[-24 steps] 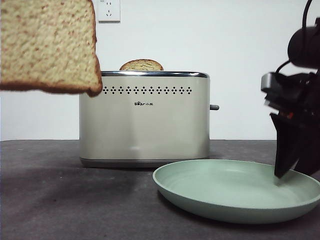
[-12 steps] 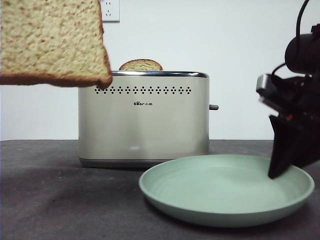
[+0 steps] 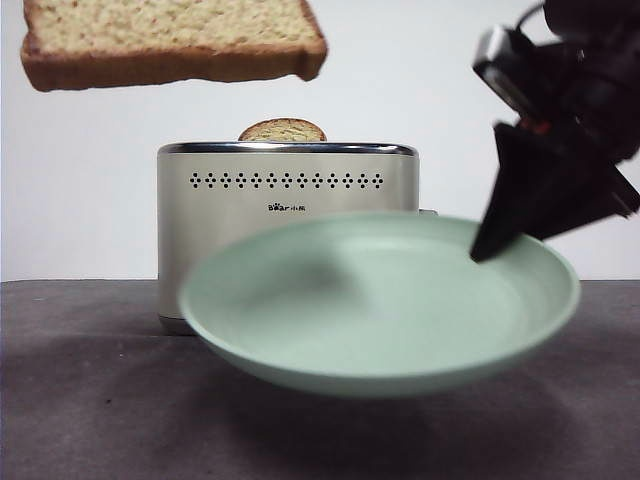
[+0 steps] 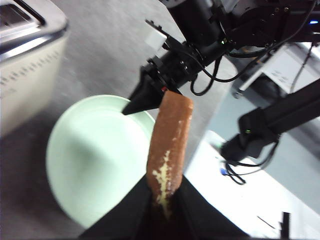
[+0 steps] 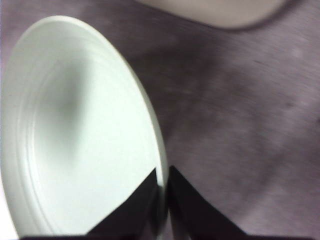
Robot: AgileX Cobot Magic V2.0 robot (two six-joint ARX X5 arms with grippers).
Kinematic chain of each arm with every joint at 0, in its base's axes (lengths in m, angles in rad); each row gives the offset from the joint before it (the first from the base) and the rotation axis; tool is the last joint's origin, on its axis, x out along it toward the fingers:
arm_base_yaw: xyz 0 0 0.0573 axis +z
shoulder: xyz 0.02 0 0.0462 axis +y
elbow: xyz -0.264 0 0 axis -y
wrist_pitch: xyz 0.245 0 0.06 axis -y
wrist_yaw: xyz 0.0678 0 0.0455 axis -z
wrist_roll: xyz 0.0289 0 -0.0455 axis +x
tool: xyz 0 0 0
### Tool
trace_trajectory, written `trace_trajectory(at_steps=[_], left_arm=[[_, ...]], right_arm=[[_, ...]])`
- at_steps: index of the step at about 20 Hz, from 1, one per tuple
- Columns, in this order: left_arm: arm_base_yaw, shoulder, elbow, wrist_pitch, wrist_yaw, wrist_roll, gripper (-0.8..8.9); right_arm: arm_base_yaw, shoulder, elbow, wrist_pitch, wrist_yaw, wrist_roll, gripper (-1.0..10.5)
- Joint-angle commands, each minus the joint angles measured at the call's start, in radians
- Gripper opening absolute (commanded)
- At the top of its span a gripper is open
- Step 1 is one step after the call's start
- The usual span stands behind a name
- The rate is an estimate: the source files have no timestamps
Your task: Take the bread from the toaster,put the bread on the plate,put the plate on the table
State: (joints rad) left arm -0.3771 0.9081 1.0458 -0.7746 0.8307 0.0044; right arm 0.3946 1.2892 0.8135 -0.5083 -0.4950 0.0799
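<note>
Dark grey desk (image 3: 90,400) carries the toaster (image 3: 287,235), a second slice (image 3: 283,130) poking from its slot. My right end effector (image 5: 162,200) is pinched on the rim of the plate (image 3: 380,300), holding it clear of the desk, in front of the toaster and tilted. My left end effector (image 4: 164,200) clamps the bread (image 3: 170,42), held above the toaster, off to one side.

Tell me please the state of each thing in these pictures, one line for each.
bread: held in the air by the left hand
plate: off the table, tilted, rim pinched by the right hand
toaster: standing on the table, another slice in its slot
</note>
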Motion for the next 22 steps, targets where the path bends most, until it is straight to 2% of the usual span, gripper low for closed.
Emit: trace_trajectory(at_steps=[1, 8, 17, 19, 22], left_arm=[[-0.003, 0.060, 0.007, 0.011, 0.036, -0.009, 0.04], [-0.012, 0.243, 0.005, 0.021, 0.112, 0.064, 0.04], [-0.068, 0.526, 0.005, 0.102, 0.120, 0.100, 0.04], [-0.069, 0.566, 0.005, 0.113, 0.117, 0.100, 0.48], [-0.073, 0.586, 0.006, 0.117, 0.039, 0.099, 2.30]], right_arm=[[0.051, -0.006, 0.010, 0.041, -0.006, 0.058, 0.0], [0.137, -0.010, 0.010, 0.122, -0.003, 0.122, 0.0], [0.173, -0.010, 0.011, 0.166, -0.003, 0.156, 0.0], [0.173, -0.010, 0.011, 0.166, -0.003, 0.156, 0.0], [0.172, -0.010, 0.011, 0.163, -0.003, 0.156, 0.0]])
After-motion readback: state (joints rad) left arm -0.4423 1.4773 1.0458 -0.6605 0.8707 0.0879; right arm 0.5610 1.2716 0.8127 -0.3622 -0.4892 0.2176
